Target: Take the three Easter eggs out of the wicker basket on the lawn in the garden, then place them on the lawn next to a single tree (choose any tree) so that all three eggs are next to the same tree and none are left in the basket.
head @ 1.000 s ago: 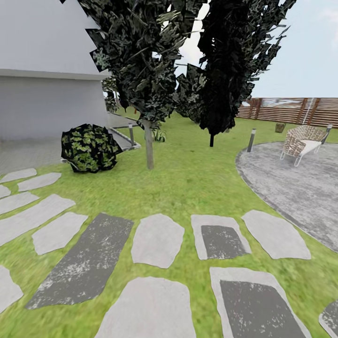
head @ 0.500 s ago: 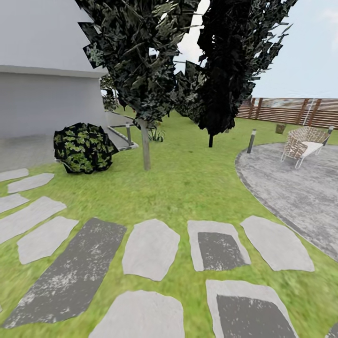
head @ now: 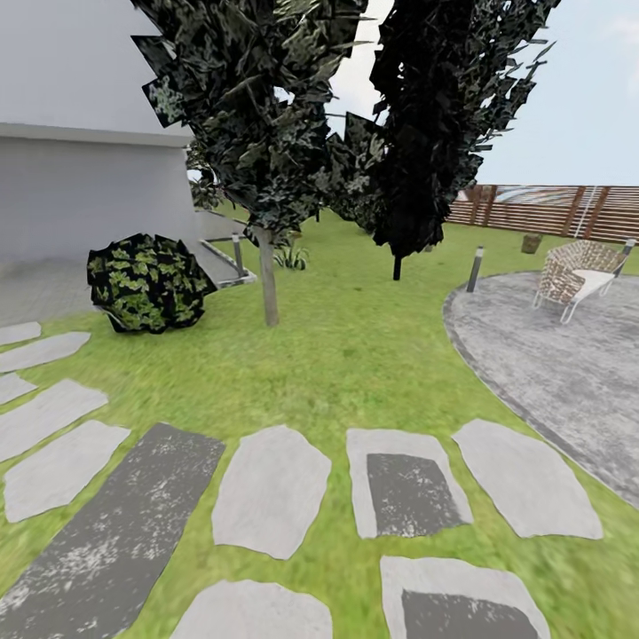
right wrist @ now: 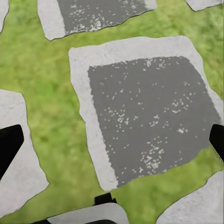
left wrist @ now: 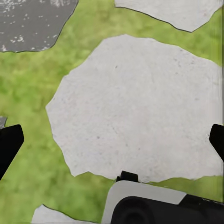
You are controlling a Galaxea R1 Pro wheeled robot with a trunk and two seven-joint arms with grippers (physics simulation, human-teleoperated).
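The robot is in transit across stepping stones (head: pixel 271 488); the sensible course, I judge, is to head over the lawn (head: pixel 355 355) toward the brown basket-like shape (head: pixel 531 242) by the fence (head: pixel 550 210) at the frame's right edge. Its contents are too small to tell. Both wrist views show fingertips spread wide: left gripper (left wrist: pixel 112 140), right gripper (right wrist: pixel 112 142), released and empty.

The right gripper (right wrist: pixel 112 140) hangs above the lawn (right wrist: pixel 51 88) with its two dark fingertips (right wrist: pixel 9 147) spread wide, one at each side edge — nothing between them. Below lies a stepping stone (right wrist: pixel 149 112), pale grey at the rim with a darker, white-speckled patch across its middle. More flat stones (right wrist: pixel 18 154) sit around it, mottled green grass filling the gaps.
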